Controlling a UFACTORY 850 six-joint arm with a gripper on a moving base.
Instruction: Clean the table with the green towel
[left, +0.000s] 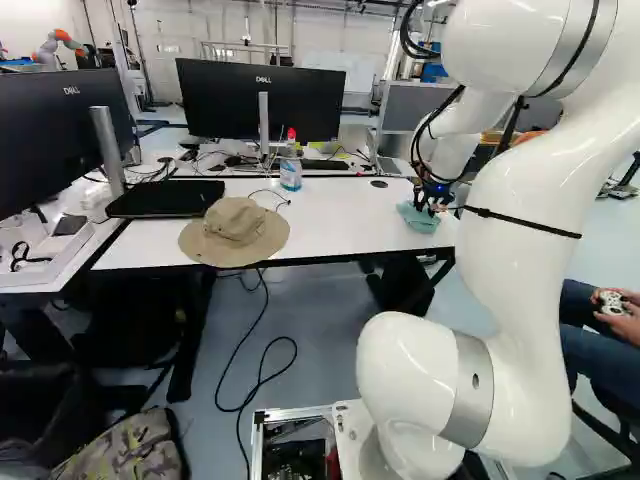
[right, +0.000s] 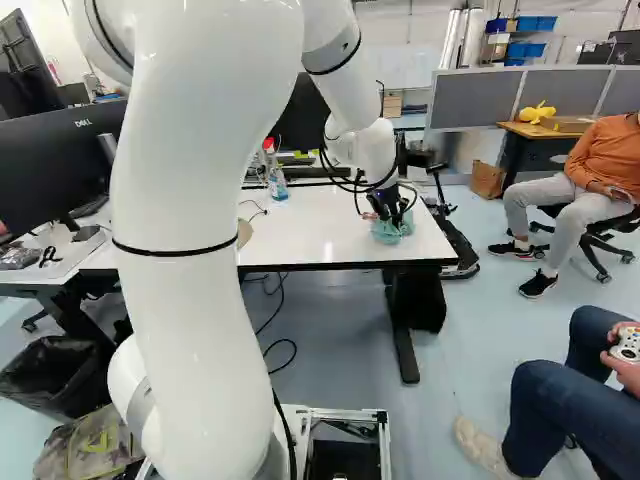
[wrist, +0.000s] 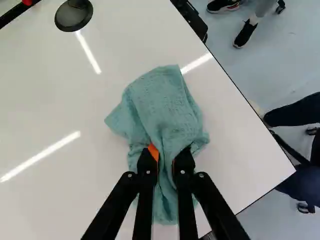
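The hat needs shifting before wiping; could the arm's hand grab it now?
Probably not: the hand is shut on the towel, though the tabletop between it and the hat looks mostly free.

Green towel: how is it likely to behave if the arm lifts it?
The towel looks floppy, given its loose folds and creases. It is probably light, being thin cloth. Pinched in the gripper, its spread part would likely droop.

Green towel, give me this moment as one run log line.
crumpled green cloth towel | on white rectangular tabletop, near one corner | black two-finger end effector: pinching towel between both fingers | wiping motion: cannot tell
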